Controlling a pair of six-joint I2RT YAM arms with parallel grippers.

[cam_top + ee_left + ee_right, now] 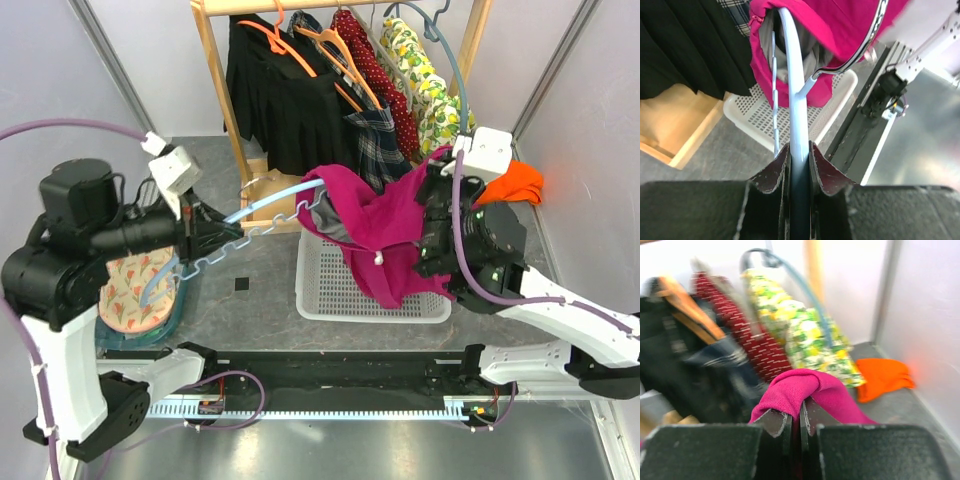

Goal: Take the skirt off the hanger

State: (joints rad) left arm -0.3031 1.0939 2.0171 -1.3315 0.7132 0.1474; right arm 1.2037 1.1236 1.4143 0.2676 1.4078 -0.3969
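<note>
The plaid skirt (378, 145) hangs on the rack from the pale peach hanger (338, 52), apart from both grippers. Its edge shows in the left wrist view (737, 10) and it is blurred in the right wrist view (720, 360). My left gripper (235, 235) (800, 150) is shut on a light-blue hanger (280, 200) (792, 85). A plain magenta garment (375, 225) (840, 30) hangs on that hanger over the basket. My right gripper (430, 235) (801, 412) is shut on a fold of the magenta garment (800, 385).
A white perforated basket (330, 290) sits under the magenta garment. The wooden rack (225, 90) holds a black garment (270, 100), a red patterned one and a lemon-print one (430, 90). An orange cloth (515, 185) lies at the back right. A floral cloth (135, 285) lies at the left.
</note>
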